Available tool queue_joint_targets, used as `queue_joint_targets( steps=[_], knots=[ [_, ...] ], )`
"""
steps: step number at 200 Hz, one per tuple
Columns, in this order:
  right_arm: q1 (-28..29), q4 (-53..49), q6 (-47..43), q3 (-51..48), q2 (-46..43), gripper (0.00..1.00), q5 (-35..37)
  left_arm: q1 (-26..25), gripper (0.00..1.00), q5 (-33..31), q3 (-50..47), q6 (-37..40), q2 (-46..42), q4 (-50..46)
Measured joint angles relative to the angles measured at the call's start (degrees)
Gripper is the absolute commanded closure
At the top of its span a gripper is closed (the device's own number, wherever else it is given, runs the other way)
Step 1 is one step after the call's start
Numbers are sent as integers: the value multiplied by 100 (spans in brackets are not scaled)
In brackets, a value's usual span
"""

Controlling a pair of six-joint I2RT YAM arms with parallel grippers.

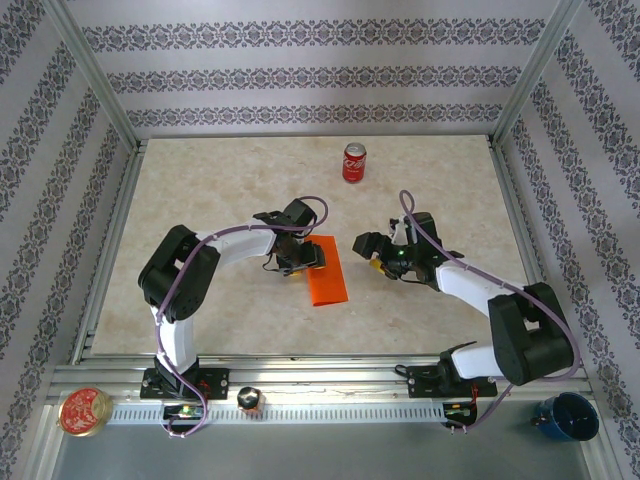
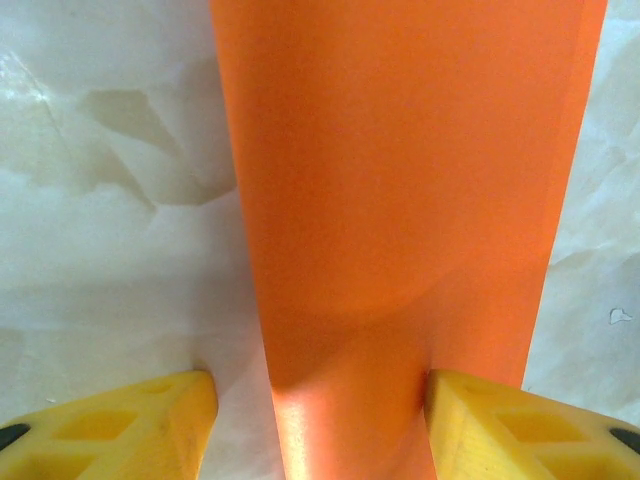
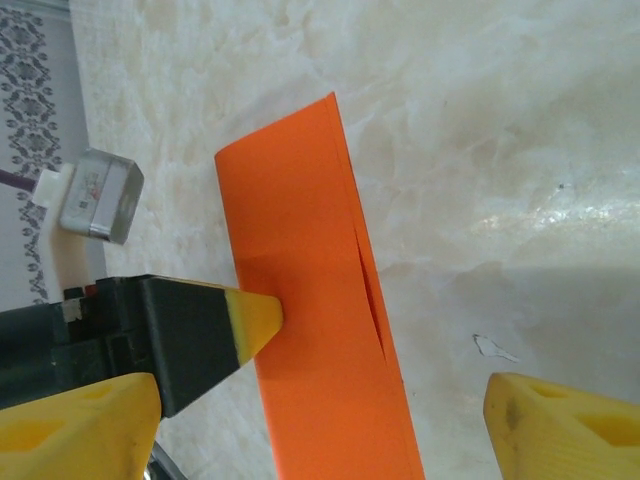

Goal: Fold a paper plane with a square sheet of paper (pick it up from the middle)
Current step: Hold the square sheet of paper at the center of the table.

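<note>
The square sheet of paper point(image 1: 326, 273) lies flat on the marble table as a narrow bright orange rectangle, folded over, with a slit along one long edge point(image 3: 368, 290). My left gripper point(image 1: 303, 256) stands open at its left long edge. In the left wrist view the strip point(image 2: 400, 200) runs out between the yellow fingers point(image 2: 322, 425); the right finger rests on it and the left one stands apart. One left fingertip point(image 3: 255, 320) rests on the paper. My right gripper point(image 1: 366, 245) is open, its fingers wide either side of the strip point(image 3: 320, 440). The paper plane is out of view.
A red soda can point(image 1: 354, 162) stands upright at the back of the table. On the near rail sit a red round tin point(image 1: 84, 411), a small dark object point(image 1: 248, 400) and a blue cup point(image 1: 568, 416). Patterned walls with metal posts enclose the table.
</note>
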Motion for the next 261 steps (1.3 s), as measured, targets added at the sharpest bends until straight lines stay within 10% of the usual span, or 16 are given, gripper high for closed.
queue_joint_targets(
  steps=[261],
  knots=[
    [26,-304,-131,61,302,25,-48,-83,36,-142,546,66,350,-625]
  ],
)
